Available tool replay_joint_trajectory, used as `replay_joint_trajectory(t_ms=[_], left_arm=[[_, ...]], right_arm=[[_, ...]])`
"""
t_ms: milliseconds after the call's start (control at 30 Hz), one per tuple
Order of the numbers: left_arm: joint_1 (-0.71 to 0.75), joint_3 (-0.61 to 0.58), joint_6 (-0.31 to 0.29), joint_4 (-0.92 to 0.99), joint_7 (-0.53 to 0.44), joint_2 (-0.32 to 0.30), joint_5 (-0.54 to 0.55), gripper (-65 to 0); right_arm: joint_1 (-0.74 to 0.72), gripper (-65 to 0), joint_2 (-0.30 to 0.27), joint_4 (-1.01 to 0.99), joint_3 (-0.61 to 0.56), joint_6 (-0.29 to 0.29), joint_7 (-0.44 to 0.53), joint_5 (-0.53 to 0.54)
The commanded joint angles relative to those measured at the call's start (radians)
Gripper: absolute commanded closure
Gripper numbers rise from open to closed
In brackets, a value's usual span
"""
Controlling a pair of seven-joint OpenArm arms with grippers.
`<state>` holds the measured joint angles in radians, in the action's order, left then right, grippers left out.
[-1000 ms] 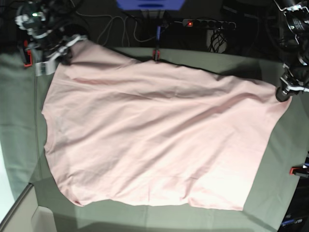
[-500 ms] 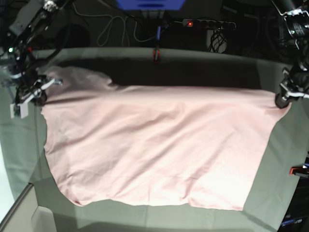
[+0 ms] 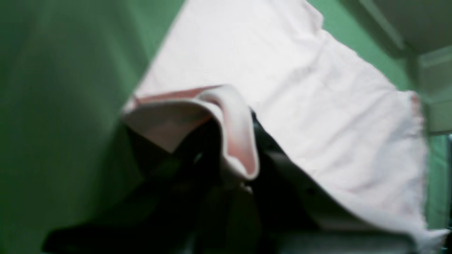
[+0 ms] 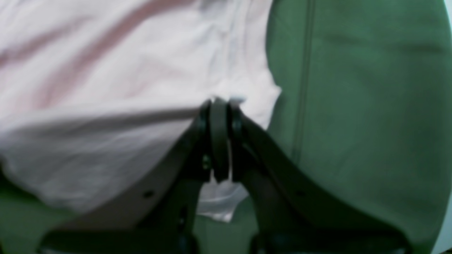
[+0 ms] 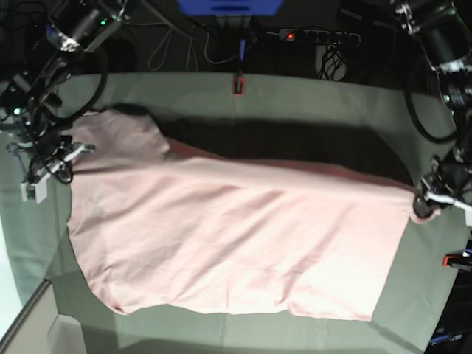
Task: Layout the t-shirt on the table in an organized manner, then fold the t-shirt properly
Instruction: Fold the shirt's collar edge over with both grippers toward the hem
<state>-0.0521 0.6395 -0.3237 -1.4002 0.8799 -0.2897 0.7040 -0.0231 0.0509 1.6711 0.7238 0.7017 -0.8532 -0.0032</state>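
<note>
Claws first: right claw (image 4: 219, 106) pinched shut on the t-shirt (image 5: 236, 236), its black tips pressed together over a bunched bit of pink hem at the shirt's corner. Left claw (image 3: 233, 165) likewise clamped on the t-shirt, a rolled lip of pink fabric draped over the dark tips, though blur hides the exact bite.

Outward from the grips: shirt stretched between the two claws along its far edge, that edge lifted and doubled toward the near side, with a dark shadow band on the worktop (image 5: 310, 96) just behind it. Near half of the shirt lying flat and plain pink, no lettering showing. One sleeve bulging beside the right claw. Red clamp (image 5: 237, 83) on the worktop rim beyond the shirt's far edge.

Judged step: folding under way, far edge being carried over the body of the shirt. Next move calls for both claws travelling evenly toward the shirt's near hem, keeping the fabric taut between them, lowering together, then letting go only once edges line up.
</note>
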Motion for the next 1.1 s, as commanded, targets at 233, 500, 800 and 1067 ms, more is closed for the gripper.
replay_joint_trajectory(t_ms=[233, 500, 800, 1067], left_arm=[[-0.151, 0.003, -0.005, 0.157, -0.026, -0.010, -0.090, -0.1], [-0.234, -0.013, 0.002, 0.302, -0.032, -0.019, -0.088, -0.5], [-0.317, -0.166, 0.002, 0.414, -0.034, -0.078, -0.088, -0.6], [-0.314, -0.163, 0.002, 0.477, -0.095, -0.090, -0.090, -20.5]], right_arm=[[-0.067, 0.0, -0.023, -0.010, -0.023, -0.004, 0.022, 0.010], [-0.102, 0.0, -0.050, -0.139, -0.060, -0.004, 0.025, 0.010], [-0.116, 0.0, -0.058, -0.182, -0.066, -0.004, 0.085, 0.010], [-0.111, -3.4, -0.073, -0.182, -0.074, -0.004, 0.084, 0.010]])
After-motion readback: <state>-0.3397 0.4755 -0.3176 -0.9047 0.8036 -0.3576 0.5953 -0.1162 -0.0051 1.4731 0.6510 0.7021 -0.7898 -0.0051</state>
